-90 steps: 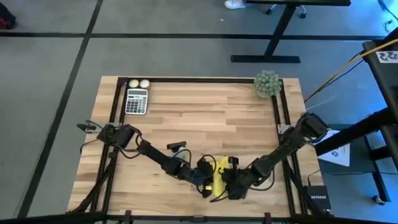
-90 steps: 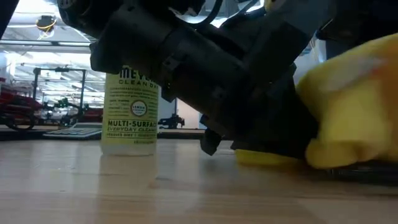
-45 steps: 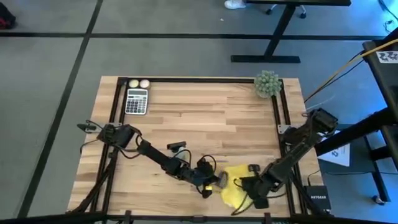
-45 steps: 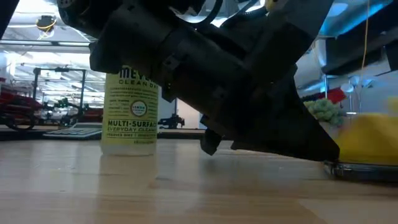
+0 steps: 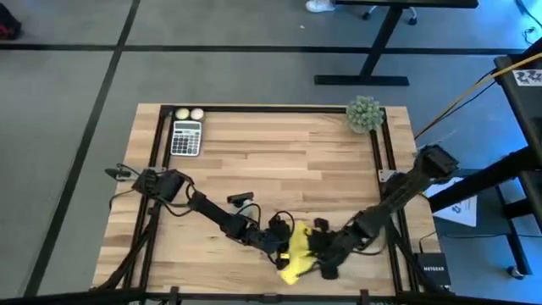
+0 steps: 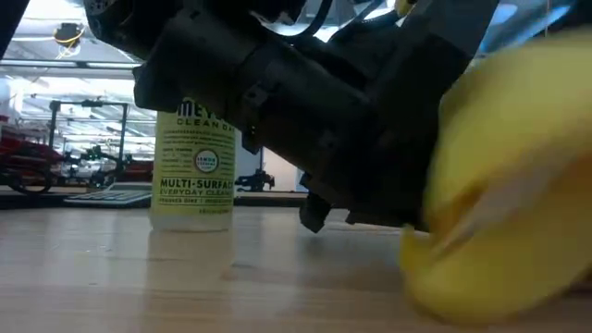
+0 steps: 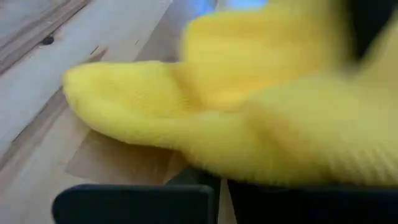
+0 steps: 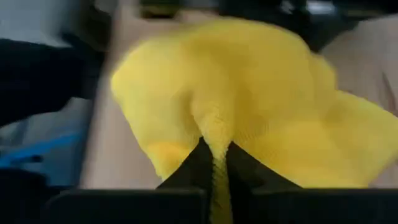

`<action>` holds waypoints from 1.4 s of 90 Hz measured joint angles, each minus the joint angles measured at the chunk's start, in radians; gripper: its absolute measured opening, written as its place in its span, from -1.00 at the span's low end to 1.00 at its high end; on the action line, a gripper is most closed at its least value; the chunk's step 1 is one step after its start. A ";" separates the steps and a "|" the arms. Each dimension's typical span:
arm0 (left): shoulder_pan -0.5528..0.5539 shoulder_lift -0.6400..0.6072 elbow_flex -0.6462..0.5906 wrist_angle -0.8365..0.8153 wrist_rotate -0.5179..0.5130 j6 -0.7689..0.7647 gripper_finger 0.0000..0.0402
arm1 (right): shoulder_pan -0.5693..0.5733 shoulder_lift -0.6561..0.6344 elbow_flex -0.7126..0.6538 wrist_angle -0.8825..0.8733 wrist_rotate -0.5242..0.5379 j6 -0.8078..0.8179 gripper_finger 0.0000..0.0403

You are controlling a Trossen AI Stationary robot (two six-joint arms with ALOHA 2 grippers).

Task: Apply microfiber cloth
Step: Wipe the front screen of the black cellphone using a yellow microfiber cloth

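Both arms converge at the table's near edge, at about 6 o'clock in the high view, and the microfiber cloth [image 5: 293, 251] lies bunched between them on the wooden table [image 5: 279, 152]. The right gripper [image 5: 320, 251] sits at the cloth's 3 o'clock side; its wrist view shows the two dark fingers [image 8: 200, 163] drawn close together with a ridge of yellow fabric nipped between them, the rest of the cloth [image 8: 249, 106] billowing forward of the tips. Judged from this, the right arm carries the cloth by a pinched fold so that the loose body can drag flat across a surface. The left gripper [image 5: 275, 242] rests at the cloth's 9 o'clock side, low to the table; its wrist view is filled by yellow fabric [image 7: 249, 112] just beyond the two dark fingers. The left fingers are nearly closed. In the low view the cloth [image 6: 509, 185] is smeared with motion, consistent with a wiping stroke in progress. Well apart from the work sit a cleaner bottle [image 6: 194, 166], a calculator [image 5: 186, 137] at 11 o'clock, two small pale balls [image 5: 189, 113] just beyond it, and a green succulent plant at 1 o'clock.
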 joint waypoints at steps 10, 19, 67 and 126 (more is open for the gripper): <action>0.000 0.000 0.000 -0.001 0.000 0.000 -0.99 | -0.019 0.090 0.005 0.011 0.039 0.030 -1.00; 0.000 0.000 0.000 -0.002 0.000 0.002 -0.99 | -0.013 0.122 0.008 -0.002 0.016 0.061 -1.00; 0.001 0.000 0.002 -0.033 0.003 -0.003 -0.99 | 0.173 -0.035 -0.003 -0.414 -0.352 0.238 -1.00; 0.002 0.000 0.000 -0.013 -0.001 -0.014 -0.99 | -0.004 0.011 0.001 -0.245 0.070 0.077 -1.00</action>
